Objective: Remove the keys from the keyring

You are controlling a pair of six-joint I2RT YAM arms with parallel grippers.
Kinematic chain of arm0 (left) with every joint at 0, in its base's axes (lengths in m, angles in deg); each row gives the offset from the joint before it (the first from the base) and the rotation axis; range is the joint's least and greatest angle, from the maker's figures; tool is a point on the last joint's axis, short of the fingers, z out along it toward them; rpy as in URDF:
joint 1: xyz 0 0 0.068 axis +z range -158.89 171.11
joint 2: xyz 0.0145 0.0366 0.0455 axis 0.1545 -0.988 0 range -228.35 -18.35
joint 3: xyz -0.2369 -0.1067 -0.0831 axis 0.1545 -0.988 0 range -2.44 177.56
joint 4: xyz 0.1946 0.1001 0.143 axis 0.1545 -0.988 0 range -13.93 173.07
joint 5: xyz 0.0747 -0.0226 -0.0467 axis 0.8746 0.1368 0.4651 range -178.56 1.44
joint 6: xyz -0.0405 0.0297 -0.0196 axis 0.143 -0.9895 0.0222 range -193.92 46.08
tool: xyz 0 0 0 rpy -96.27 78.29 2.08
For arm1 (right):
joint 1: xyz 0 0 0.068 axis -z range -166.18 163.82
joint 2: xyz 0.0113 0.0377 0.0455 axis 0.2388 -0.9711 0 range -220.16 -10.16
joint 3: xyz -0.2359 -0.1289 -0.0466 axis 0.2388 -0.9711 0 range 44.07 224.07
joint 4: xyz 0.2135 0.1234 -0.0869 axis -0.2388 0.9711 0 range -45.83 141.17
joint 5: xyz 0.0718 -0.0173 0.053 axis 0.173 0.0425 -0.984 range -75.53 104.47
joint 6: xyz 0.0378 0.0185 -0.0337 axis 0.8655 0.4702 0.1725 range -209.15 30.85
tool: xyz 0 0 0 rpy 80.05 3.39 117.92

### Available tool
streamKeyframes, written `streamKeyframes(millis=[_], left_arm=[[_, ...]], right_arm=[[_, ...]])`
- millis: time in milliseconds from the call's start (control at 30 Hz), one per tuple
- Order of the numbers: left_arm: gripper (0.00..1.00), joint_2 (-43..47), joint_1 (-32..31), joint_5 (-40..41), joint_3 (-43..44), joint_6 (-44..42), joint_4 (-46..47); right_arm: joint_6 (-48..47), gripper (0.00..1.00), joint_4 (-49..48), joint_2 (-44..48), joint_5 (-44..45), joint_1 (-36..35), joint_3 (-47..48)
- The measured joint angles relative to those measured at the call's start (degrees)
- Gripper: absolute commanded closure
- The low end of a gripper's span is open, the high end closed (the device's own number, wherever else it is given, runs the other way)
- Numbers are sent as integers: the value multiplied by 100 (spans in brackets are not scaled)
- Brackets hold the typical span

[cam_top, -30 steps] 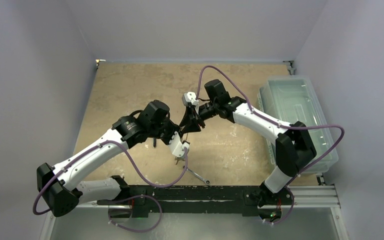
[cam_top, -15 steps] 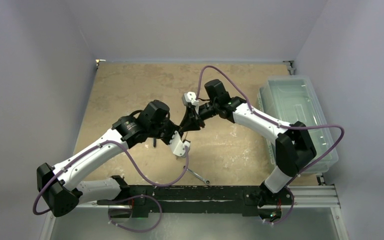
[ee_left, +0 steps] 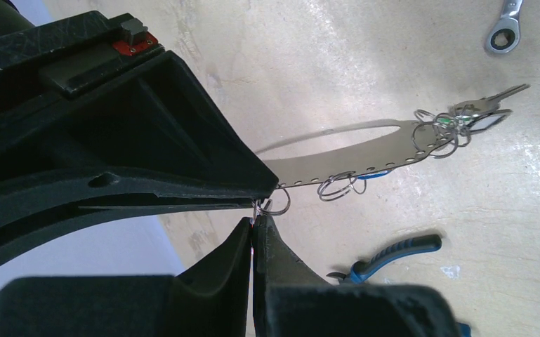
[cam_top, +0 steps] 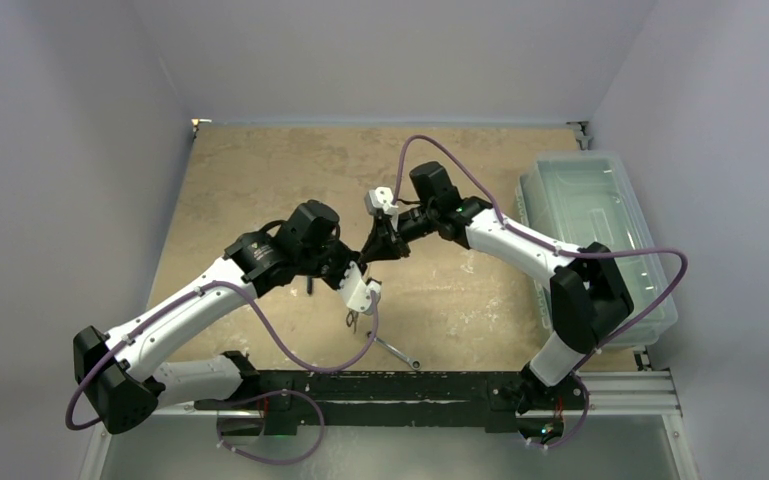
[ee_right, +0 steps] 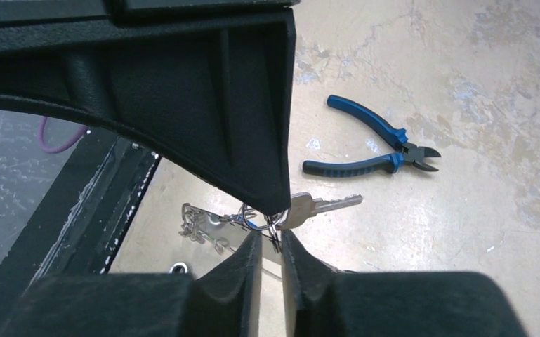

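The left gripper point(ee_left: 255, 226), jaws pressed shut, pinches a small ring point(ee_left: 275, 203) at the end of the keyring point(ee_left: 365, 158), which hangs above the blue-handled pliers point(ee_left: 393, 254). The right gripper point(ee_right: 270, 241), jaws narrow, meets it tip to tip beside a silver key point(ee_right: 316, 206); whether it grips anything is unclear.

keyring point(ee_left: 351, 158): silver perforated loop, airborne, roughly level | keys point(ee_left: 481, 116): bunched at its far end
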Motion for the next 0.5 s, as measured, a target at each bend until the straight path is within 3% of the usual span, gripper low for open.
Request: streamKeyframes(millis=[67, 300, 500], left_arm=[[100, 2, 0, 0, 0, 31, -15], [100, 109, 0, 20, -46, 219, -76], [100, 730, -7, -17, -542, 216, 7]], right_arm=[[-20, 100, -55, 0, 0, 0, -24], [-11, 100, -125, 0, -20, 0, -59], [81, 100, -164, 0, -229, -22, -59]])
